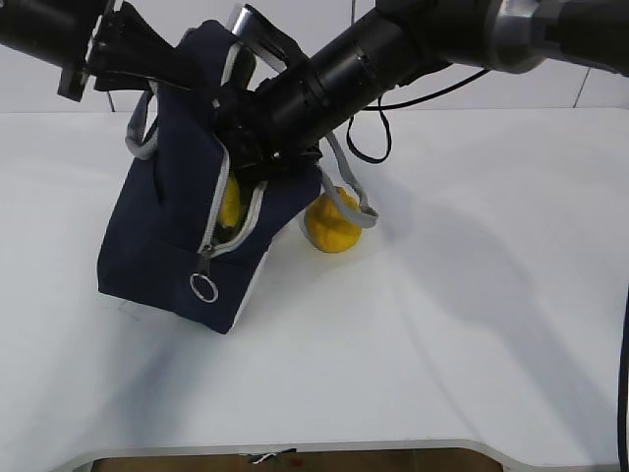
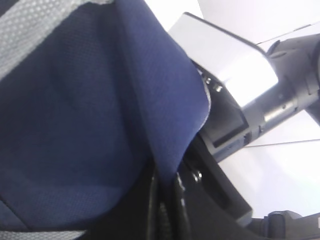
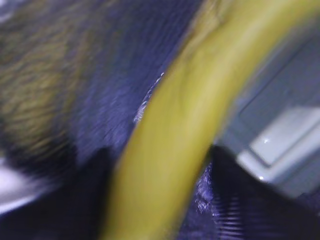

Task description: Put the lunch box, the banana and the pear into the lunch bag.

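The navy lunch bag (image 1: 162, 231) stands tilted on the white table, its grey zipper open. My left gripper (image 1: 185, 65) is shut on the bag's top edge and holds it up; in the left wrist view blue fabric (image 2: 100, 110) is pinched between the black fingers of that gripper (image 2: 167, 205). My right gripper (image 3: 165, 200) reaches into the bag's mouth, shut on the yellow banana (image 3: 175, 130). Part of the banana (image 1: 230, 206) shows through the zipper gap. The pear (image 1: 330, 228) lies on the table just right of the bag. A blurred pale grey-green surface inside looks like the lunch box (image 3: 280, 142).
One grey webbing handle (image 1: 356, 202) droops over the pear. The zipper's ring pull (image 1: 203, 287) hangs at the bag's lower front. The table (image 1: 472, 324) stretches white to the right and front, with its front edge near the bottom.
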